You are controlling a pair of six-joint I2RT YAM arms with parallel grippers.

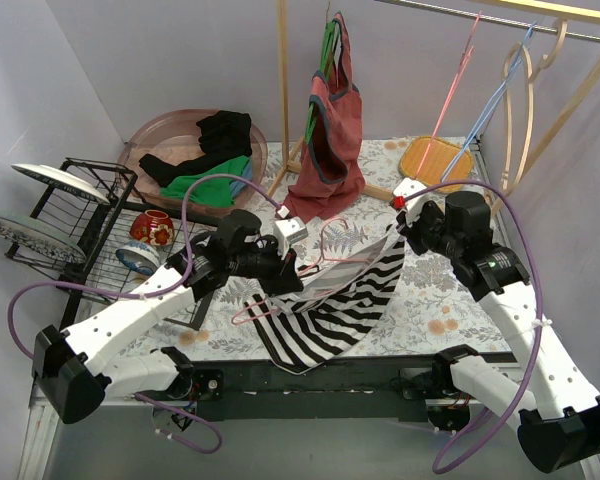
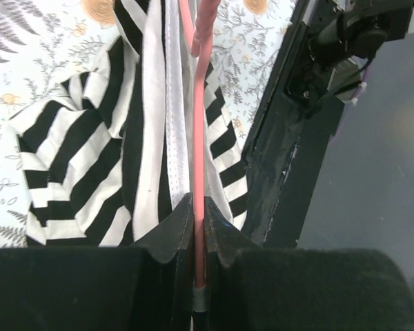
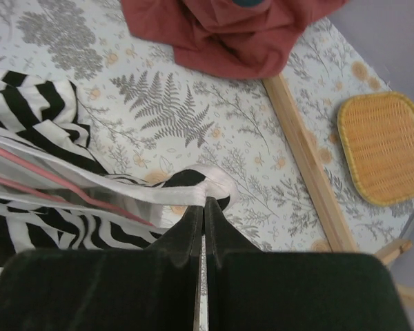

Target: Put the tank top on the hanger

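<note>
The flower-patterned table is carrying the tank top, which is lying near the front edge, partly lifted and stretched between both arms. Beyond the tank top, a dull red top is hanging from a wooden rack. At the tank top's right end, the right gripper is pinching its white-trimmed edge, jaws closed on the fabric. At the tank top's left end, the left gripper is clamping the hanger, whose pink bar is running alongside a white strip of the tank top and touching it.
</note>
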